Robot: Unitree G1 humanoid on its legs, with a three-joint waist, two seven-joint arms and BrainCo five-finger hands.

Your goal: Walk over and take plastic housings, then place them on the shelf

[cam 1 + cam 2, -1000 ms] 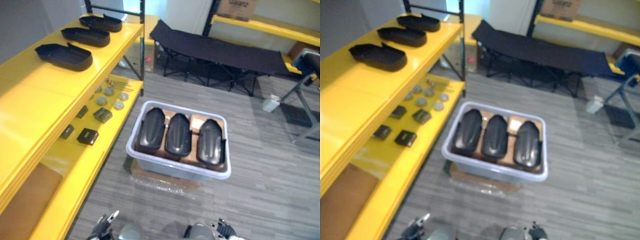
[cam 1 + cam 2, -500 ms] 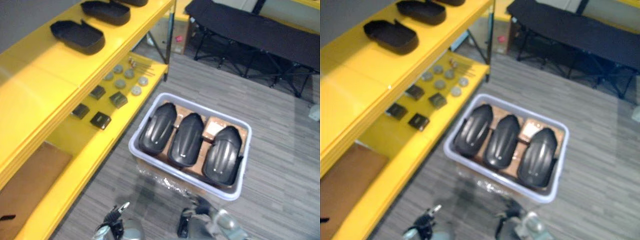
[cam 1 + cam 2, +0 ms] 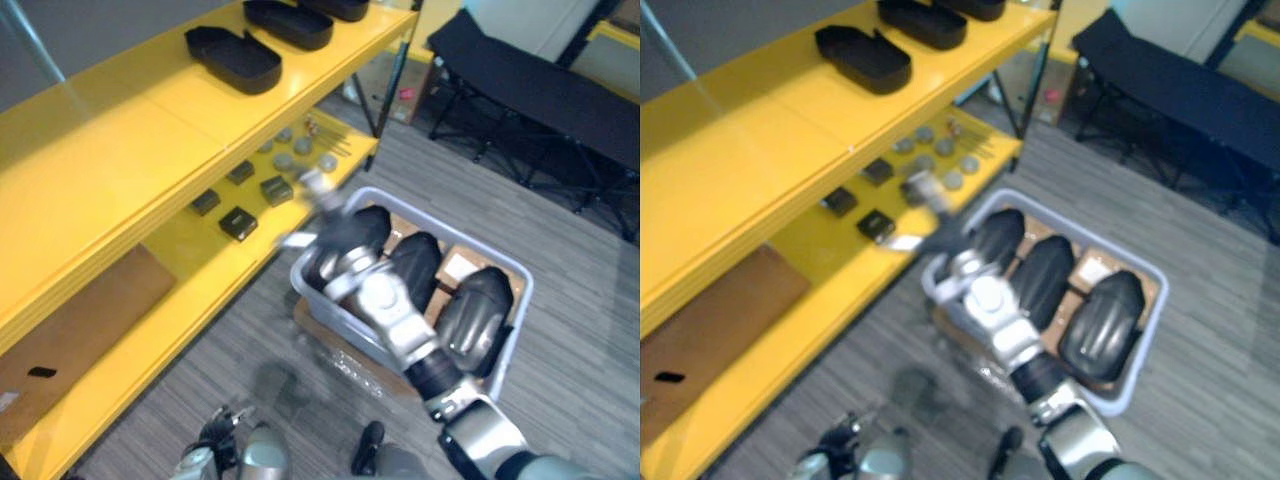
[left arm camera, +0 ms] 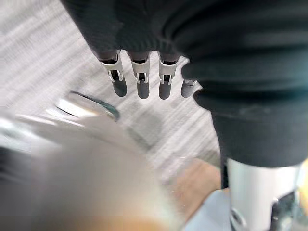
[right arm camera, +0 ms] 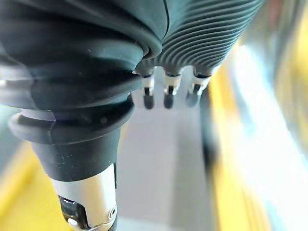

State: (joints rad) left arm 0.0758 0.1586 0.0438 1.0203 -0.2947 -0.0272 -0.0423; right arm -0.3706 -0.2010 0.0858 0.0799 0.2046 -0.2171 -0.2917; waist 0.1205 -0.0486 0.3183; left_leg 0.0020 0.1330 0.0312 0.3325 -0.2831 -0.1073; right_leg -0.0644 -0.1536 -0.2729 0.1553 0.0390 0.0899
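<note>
Yellow shelf (image 3: 130, 150) runs along the robot's left, two levels visible. Black folding cot (image 3: 540, 90) stands well behind, on the grey plank floor (image 3: 560, 400).

Grey bin (image 3: 335, 325) sits on the floor just beside the shelf's lower level. There's a brown cardboard sheet (image 3: 80, 320) on the bottom level.

Plastic housings:
- Three black ones are side by side in the bin: left (image 3: 372, 228), middle (image 3: 418, 268), right (image 3: 478, 312).
- Three more lie open side up on the top level: (image 3: 233, 58), (image 3: 288, 22), (image 3: 345, 6).

Bottom level holds small parts: dark square blocks (image 3: 238, 222) and round grey discs (image 3: 300, 155).

Right hand (image 3: 325, 225) is stretched out over the bin's shelf-side end, in front of the left housing. Its own wrist view shows straight fingers (image 5: 166, 96) with nothing held. Too blurred to tell whether it touches the housing.

Left hand (image 4: 140, 77) is low near the floor. Its fingers are straight and it's empty.
</note>
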